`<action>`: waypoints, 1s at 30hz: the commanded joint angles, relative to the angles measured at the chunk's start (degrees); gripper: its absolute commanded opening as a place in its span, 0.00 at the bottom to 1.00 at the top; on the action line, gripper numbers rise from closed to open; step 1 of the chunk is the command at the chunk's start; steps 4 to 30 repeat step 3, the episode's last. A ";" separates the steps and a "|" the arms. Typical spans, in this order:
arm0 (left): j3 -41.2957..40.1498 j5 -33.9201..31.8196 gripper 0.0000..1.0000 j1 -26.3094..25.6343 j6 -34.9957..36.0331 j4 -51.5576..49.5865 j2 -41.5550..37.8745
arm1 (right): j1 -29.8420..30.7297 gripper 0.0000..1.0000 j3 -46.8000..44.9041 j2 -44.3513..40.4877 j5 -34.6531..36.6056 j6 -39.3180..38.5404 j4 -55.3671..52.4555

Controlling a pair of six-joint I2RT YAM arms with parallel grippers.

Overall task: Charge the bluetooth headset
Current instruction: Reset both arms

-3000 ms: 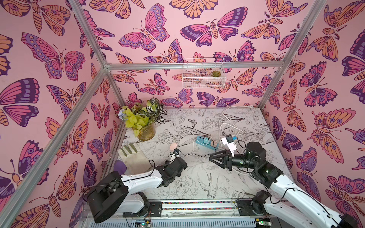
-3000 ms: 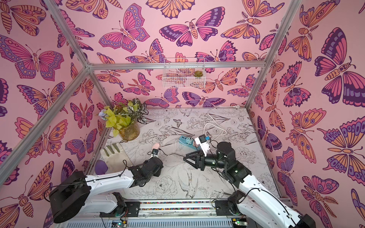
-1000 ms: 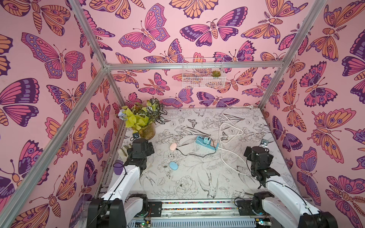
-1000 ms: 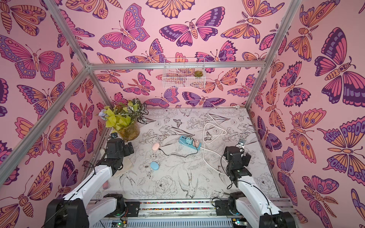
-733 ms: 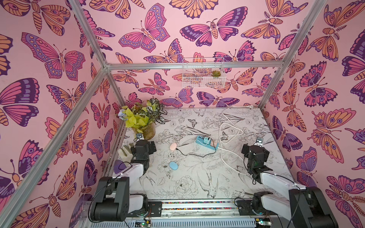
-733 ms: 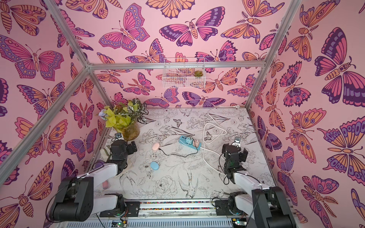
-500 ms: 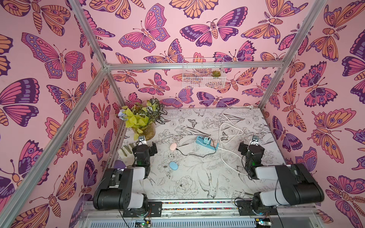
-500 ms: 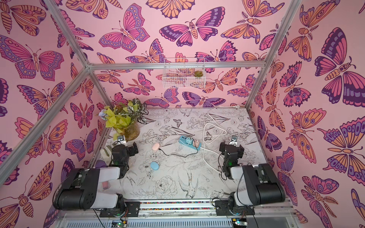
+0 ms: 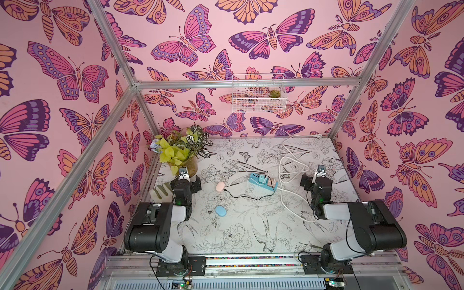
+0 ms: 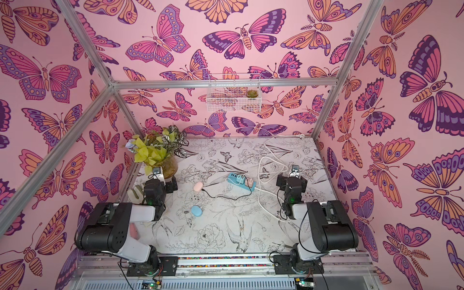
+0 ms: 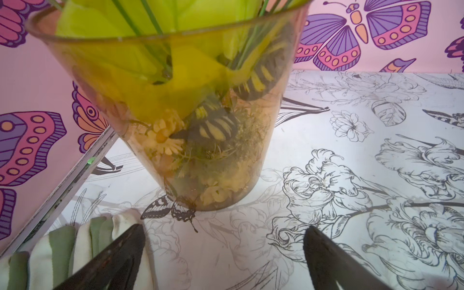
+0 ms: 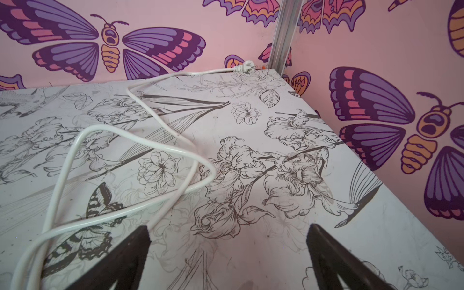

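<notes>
while left end effector (image 11: pixel 222 234) and right end effector (image 12: pixel 227 232) gape empty, pink case (image 9: pixel 220 186) likely light, hard, slick: pinch across narrow sides.

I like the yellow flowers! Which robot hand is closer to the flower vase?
Left. The left gripper is just in front of the vase; the right gripper is far across, near the white cord.

Vase (image 11: pixel 175 125) clear glossy plastic, perhaps; cord (image 12: pixel 100 126) smooth rubbery.
</notes>
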 commanded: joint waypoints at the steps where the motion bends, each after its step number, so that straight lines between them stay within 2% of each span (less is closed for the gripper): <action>1: 0.22 0.63 1.00 0.11 0.41 -1.70 -0.57 | -0.35 0.99 1.12 -0.42 -0.66 0.06 -2.05; 3: -0.48 0.54 1.00 0.09 0.84 0.84 0.12 | -0.38 0.99 0.85 -0.67 -0.64 0.05 -1.70; 30: -0.48 0.54 1.00 0.09 0.84 0.84 0.12 | -0.38 0.99 0.85 -0.67 -0.64 0.05 -1.70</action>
